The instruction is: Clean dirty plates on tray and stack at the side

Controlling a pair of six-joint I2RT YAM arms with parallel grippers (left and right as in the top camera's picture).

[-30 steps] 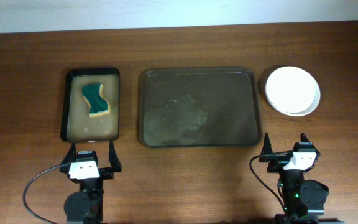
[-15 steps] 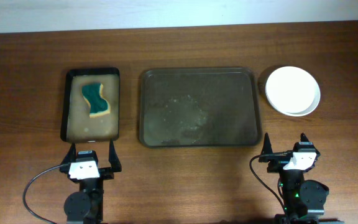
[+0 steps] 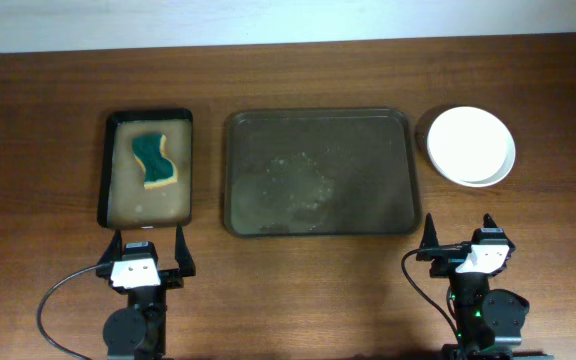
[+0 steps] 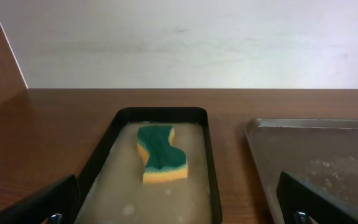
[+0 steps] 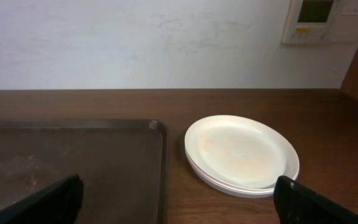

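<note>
Basin (image 4: pixel 207 155): black-rimmed and rectangular, it stands centre-left on the bench (image 4: pixel 61 124) and has a pale, beige floor.
Sponge (image 4: pixel 160 152): green on top and yellow beneath, with a waisted shape. It lies in the basin toward the far end.
Tray (image 4: pixel 328 162): dark, with its rounded far-left corner showing at the right. It sits just beside the basin without touching it, and pale specks are scattered on its floor.
Left tool (image 4: pixel 179 205): two dark fingers (image 4: pixel 42 208) sit in the lower corners, spread wide apart.
Bench: brown wood that runs back to a pale wall (image 4: pixel 185 43).
</note>
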